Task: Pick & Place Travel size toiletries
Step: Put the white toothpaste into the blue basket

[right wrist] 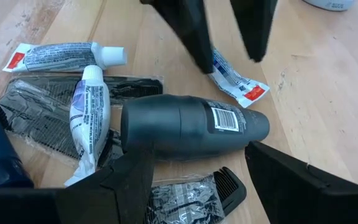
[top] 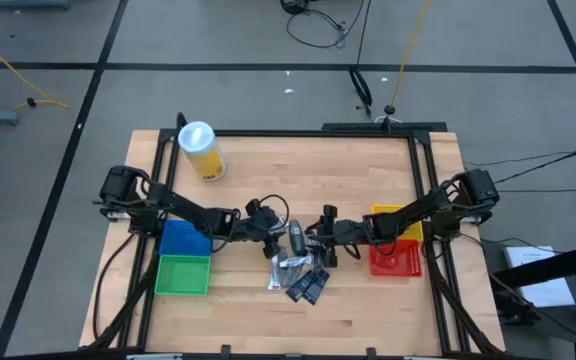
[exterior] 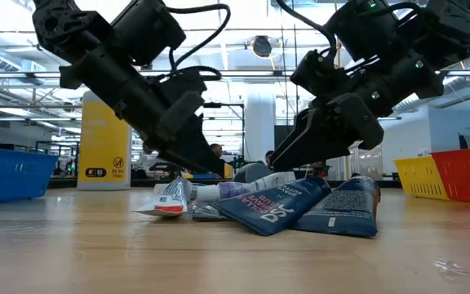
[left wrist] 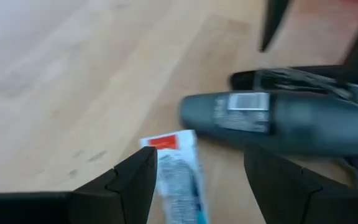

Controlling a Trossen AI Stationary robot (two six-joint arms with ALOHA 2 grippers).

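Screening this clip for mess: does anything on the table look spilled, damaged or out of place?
Nothing spilled or broken. The small white toothpaste tubes, packaged black combs and dark grey oval bottle lie jumbled and overlapping mid-table, outside every bin, with both open pincers over the pile.

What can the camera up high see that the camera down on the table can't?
Only the high view shows the whole tabletop with both arms reaching to its middle.

Only the low view shows the room behind the table, and the printing on the dark blue packets.

Both show the pile of toiletries, the yellow cylinder, the blue bin, the red bin, the left end effector and the right end effector.
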